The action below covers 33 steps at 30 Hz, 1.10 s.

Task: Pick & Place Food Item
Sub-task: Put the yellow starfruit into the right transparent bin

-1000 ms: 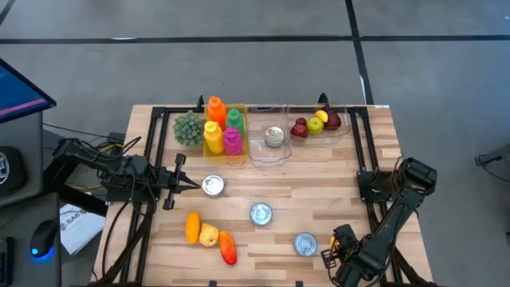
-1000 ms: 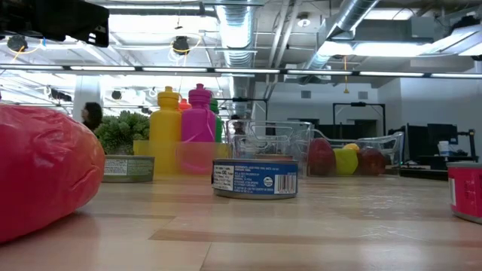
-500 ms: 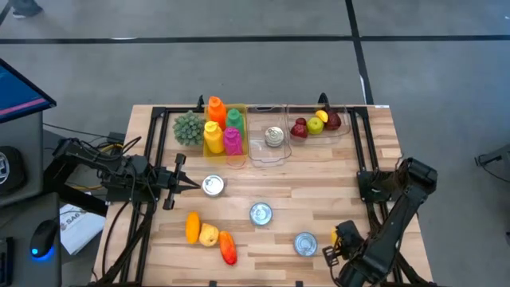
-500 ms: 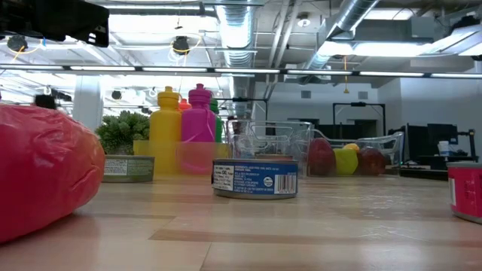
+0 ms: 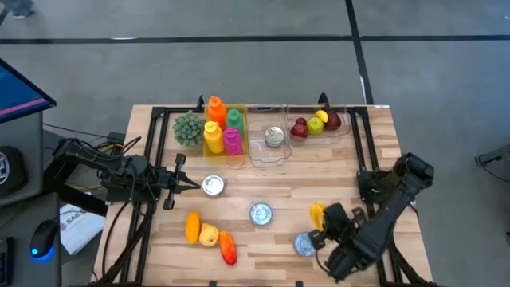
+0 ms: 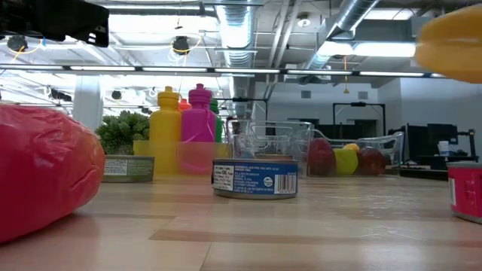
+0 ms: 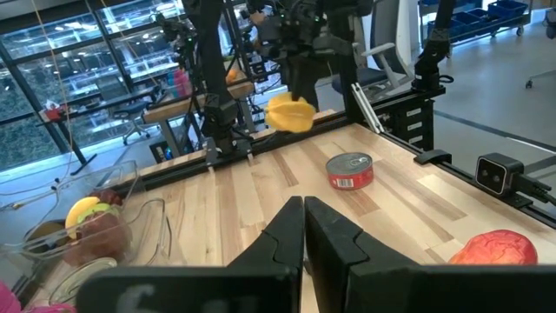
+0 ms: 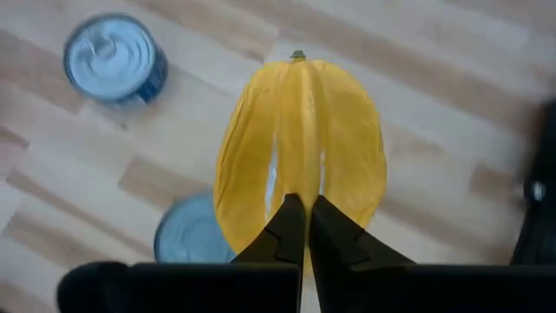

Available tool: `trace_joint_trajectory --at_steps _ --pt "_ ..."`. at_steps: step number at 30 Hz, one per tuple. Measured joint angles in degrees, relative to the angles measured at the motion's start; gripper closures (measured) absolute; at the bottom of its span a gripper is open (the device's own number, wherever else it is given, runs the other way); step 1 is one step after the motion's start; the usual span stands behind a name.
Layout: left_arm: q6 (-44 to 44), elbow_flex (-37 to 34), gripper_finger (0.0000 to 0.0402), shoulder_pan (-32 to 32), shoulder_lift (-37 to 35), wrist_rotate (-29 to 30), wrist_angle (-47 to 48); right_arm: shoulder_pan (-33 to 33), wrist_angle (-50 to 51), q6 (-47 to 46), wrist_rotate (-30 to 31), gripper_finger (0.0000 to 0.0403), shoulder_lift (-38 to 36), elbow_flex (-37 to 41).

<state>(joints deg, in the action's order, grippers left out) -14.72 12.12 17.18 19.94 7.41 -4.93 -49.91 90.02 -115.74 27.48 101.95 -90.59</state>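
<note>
Wood table (image 5: pixel 343 167), industrial room beyond. Left gripper (image 5: pixel 194 185) waits closed, empty, beside a can (image 5: pixel 213 186). My right gripper (image 5: pixel 322 217) is pinched shut on the ribbed yellow fruit (image 8: pixel 300 156), held above a second can (image 5: pixel 304 244). Fruit looks light, stiff, waxy; I judge a ridge gives surest hold.

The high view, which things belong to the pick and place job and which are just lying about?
In the job: right end effector, shut on the yellow starfruit; clear fruit bin, probably.
Lying about: three cans, squeeze bottles, red pepper, left end effector.
</note>
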Motion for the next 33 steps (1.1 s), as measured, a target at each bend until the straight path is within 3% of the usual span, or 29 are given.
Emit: trace_joint_trajectory --at_steps 19,33 --pt "0.01 0.0 0.0399 0.01 -0.01 0.01 0.0 20.32 0.09 27.07 14.78 0.0403 0.0 0.0" --pt "0.02 0.0 0.0399 0.01 -0.01 0.01 0.0 41.13 -0.91 52.45 19.99 0.0403 0.0 0.02"
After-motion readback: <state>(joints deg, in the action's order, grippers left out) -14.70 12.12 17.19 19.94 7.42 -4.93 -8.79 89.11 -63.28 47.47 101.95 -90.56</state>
